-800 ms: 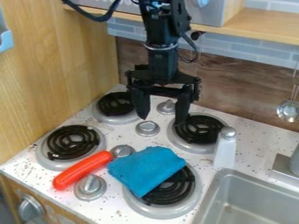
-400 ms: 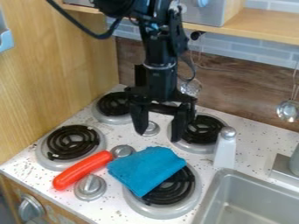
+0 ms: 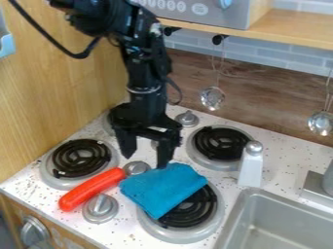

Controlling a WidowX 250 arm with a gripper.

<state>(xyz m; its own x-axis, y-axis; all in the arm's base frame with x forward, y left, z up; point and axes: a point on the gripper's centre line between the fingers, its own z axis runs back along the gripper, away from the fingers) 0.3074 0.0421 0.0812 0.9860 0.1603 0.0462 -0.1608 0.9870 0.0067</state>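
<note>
Open hand [image 3: 144,162] near blue cloth [image 3: 162,188], burner [image 3: 194,210] partly hidden

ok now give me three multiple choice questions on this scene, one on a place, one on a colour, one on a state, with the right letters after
1. Where does the cloth lie?
a) in the sink
b) partly over the front right burner
c) on the shelf

2. What colour is the toy sausage?
a) orange-red
b) green
c) white

3. How is the gripper?
a) shut on the cloth
b) shut on the toy sausage
c) open

1: b, the burner's black coil shows from under the cloth's edge.
2: a, its whole visible length is orange-red.
3: c, its two fingers stand apart with nothing gripped between them.
</note>
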